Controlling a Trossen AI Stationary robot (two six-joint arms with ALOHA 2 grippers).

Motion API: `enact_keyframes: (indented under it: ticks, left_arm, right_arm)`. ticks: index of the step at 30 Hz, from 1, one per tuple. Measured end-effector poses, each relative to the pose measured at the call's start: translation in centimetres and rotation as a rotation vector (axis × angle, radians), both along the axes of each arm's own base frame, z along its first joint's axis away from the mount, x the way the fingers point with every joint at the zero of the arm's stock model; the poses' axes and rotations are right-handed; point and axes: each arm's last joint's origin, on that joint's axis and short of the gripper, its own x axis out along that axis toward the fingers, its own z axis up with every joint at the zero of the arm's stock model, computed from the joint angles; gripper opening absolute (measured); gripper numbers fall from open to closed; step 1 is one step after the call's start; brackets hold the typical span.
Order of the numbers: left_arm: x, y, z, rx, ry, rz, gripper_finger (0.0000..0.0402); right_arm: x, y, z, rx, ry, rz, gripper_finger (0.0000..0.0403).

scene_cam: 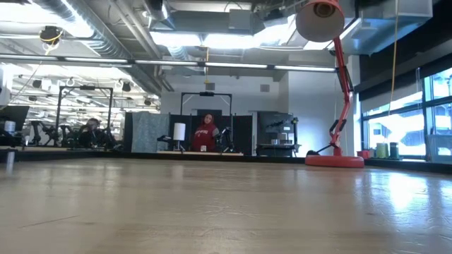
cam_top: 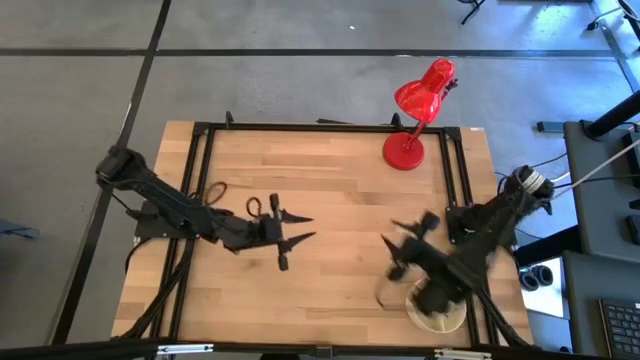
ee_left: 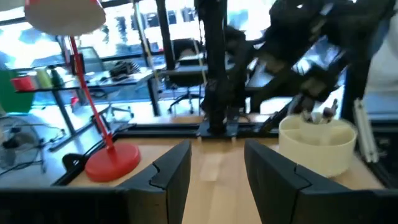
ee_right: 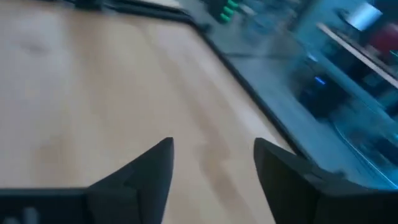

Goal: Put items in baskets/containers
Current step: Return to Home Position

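High view: left pincer [cam_top: 303, 229] and right pincer [ee_right: 214, 158] spread; round cream dish [ee_left: 314, 148], seemingly plastic, holds brushes [ee_left: 318, 115].

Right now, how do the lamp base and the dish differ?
The lamp base is red; the dish is cream. The lamp base is a flat disc bearing a stem; the dish has an upright wall and holds brushes. The lamp base stands in the open; the dish lies partly under the right arm. Both are round and sit on the right half of the table.
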Motion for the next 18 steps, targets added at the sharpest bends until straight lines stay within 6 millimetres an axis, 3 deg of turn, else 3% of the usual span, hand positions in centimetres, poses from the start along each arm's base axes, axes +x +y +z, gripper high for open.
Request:
enact_keyframes:
  ticks: [3, 7, 10, 13, 18]
  left_arm:
    - [-0.8, 1.0, 0.8, -0.001, -0.032, -0.041, 0.0145]
    - [-1.0, 3.2, 0.0, 0.012, -0.051, -0.081, 0.0145]
    - [-0.7, 5.6, -1.3, -0.014, -0.040, -0.076, 0.0145]
    - [-0.5, 7.9, -2.3, -0.066, -0.022, -0.094, 0.0145]
    - [-1.0, 10.5, -3.2, -0.123, -0.037, -0.107, 0.0145]
  right_arm:
    - [2.6, -3.1, -0.7, 0.017, 0.020, -0.124, 0.0194]
    - [6.3, -6.6, -2.8, 0.142, 0.058, -0.139, 0.0155]
    - [9.4, -8.2, -4.4, 0.272, 0.016, 0.094, 0.0127]
    - [11.2, -9.6, -4.4, 0.313, -0.109, 0.363, 0.0095]
    - [11.2, -12.7, -2.1, 0.253, -0.175, 0.488, 0.0040]
